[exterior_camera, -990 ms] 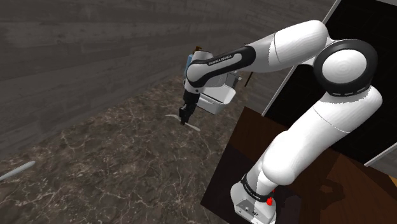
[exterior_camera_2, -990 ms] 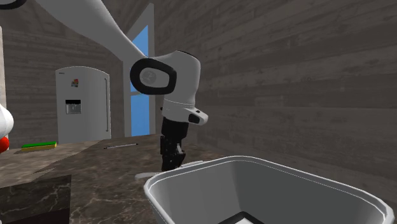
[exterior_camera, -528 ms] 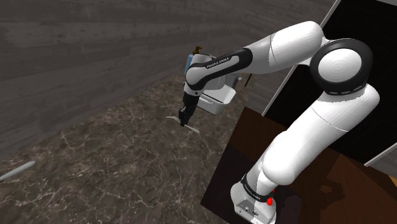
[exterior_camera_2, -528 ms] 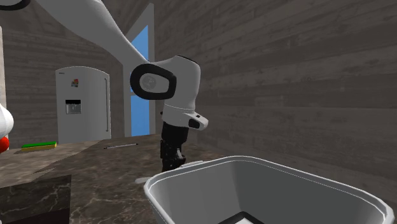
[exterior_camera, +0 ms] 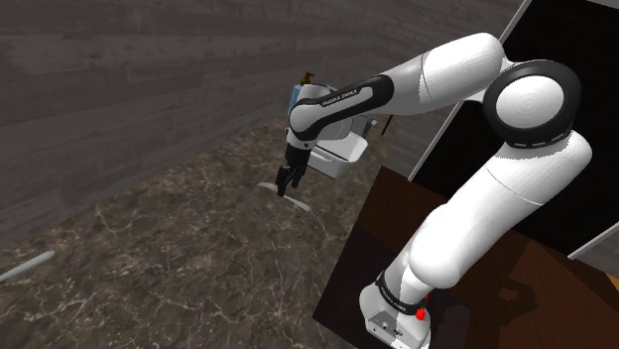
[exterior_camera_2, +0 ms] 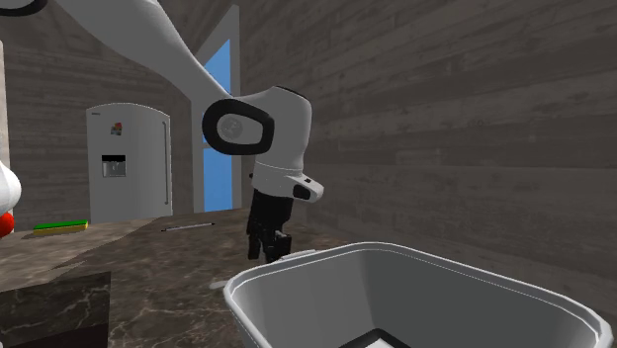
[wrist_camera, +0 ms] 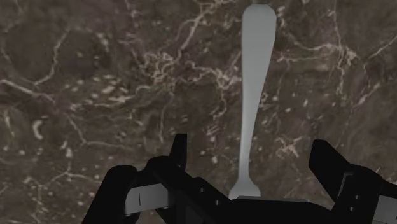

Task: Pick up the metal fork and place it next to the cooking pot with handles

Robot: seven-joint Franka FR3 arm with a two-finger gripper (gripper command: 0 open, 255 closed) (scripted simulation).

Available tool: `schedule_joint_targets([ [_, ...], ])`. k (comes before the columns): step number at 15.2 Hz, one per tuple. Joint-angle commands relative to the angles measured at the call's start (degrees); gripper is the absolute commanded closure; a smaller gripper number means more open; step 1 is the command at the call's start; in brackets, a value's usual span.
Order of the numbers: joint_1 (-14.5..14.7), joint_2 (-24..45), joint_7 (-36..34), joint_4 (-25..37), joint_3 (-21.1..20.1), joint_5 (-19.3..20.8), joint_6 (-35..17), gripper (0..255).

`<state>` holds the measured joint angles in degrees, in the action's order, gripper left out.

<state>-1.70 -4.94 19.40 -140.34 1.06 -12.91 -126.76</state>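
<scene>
Closest to me, the black gripper [wrist_camera: 249, 142] hung just above the dark veined counter [wrist_camera: 95, 95] with its fingers spread wide, holding nothing. A pale grey fork [wrist_camera: 256, 83] lay flat on the counter between them, touched by neither. Its broad end sat near the fingers and its long handle ran away from the hand.

I judged the grasp risky. The fork lay flat against a hard surface, so fingers closing too high would skim over it, and fingers sent too low would strike the counter. The fingers also stood over the neck near the broad end, not over the middle, so once lifted the long handle could droop or swing.

Just beyond the gripper [exterior_camera: 286, 185] in the shoulder view stood the white pot [exterior_camera: 342, 157], close beside the fork [exterior_camera: 300, 206]. A swinging handle could knock its wall, or a late release could drop the fork inside.

In the second exterior view, the pot [exterior_camera_2: 435, 297] held a pale flat shape at the bottom; I could not tell what it was. Farther off stood a white fridge [exterior_camera_2: 129, 163].
</scene>
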Motion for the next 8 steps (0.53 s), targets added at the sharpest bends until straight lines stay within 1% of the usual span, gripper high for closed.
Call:
schedule_joint_targets([
  [1, -0.2, -1.0, -0.2, 1.0, 0.2, 0.4, 2.1, 0],
  [4, -0.8, -3.4, -0.8, 4.3, 0.7, 1.5, 7.7, 0],
  [8, -0.8, -3.4, -0.8, 4.3, 0.7, 1.5, 7.7, 0],
])
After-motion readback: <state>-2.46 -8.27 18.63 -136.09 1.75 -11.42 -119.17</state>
